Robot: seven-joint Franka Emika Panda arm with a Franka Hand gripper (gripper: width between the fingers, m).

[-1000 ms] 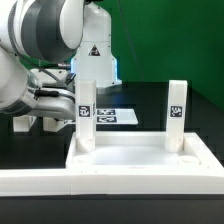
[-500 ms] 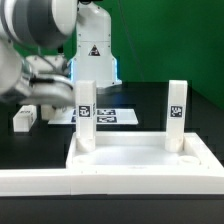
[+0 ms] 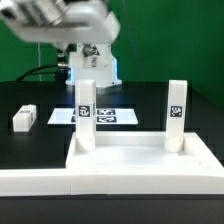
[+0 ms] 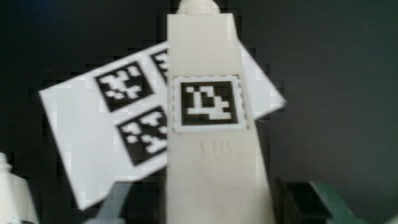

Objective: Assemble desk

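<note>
The desk top [image 3: 135, 162] lies flat near the front of the exterior view, with one white tagged leg [image 3: 86, 112] upright in its far left corner and a second [image 3: 176, 115] in its far right corner. A third leg [image 3: 25, 117] lies loose on the black table at the exterior view's left. In the wrist view my gripper [image 4: 217, 203] is shut on another white leg [image 4: 208, 120]. Its tag faces the camera and a finger [image 4: 128, 200] stands at each side of it. In the exterior view the blurred arm [image 3: 60, 18] and the held leg show, high up.
The marker board [image 3: 112, 116] lies flat behind the desk top and shows behind the held leg as the marker board [image 4: 98, 120] in the wrist view. A long white rail [image 3: 35, 183] runs along the front edge. The robot's base [image 3: 92, 55] stands at the back.
The arm has swung from low at the exterior view's left up to the top of the picture. The loose leg on the left, first hidden behind it, now shows.
</note>
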